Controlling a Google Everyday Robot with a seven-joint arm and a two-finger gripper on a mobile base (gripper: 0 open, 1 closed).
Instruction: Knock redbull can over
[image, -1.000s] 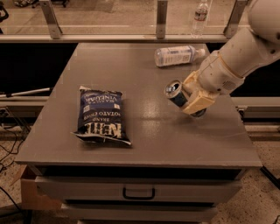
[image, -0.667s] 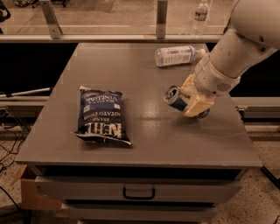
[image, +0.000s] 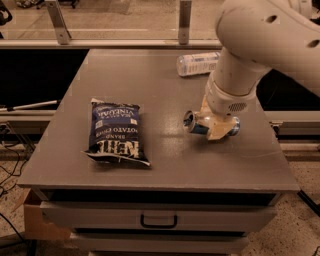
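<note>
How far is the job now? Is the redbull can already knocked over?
Nearly done: the redbull can is held on its side just over the table, silver top facing the chip bag. In hand: the gripper sits over the can's middle. Left: probably setting the can down, letting go and moving the gripper away from it.

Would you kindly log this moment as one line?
gripper at redbull can | can on its side | chip bag flat, left | bottle lying at back
</note>
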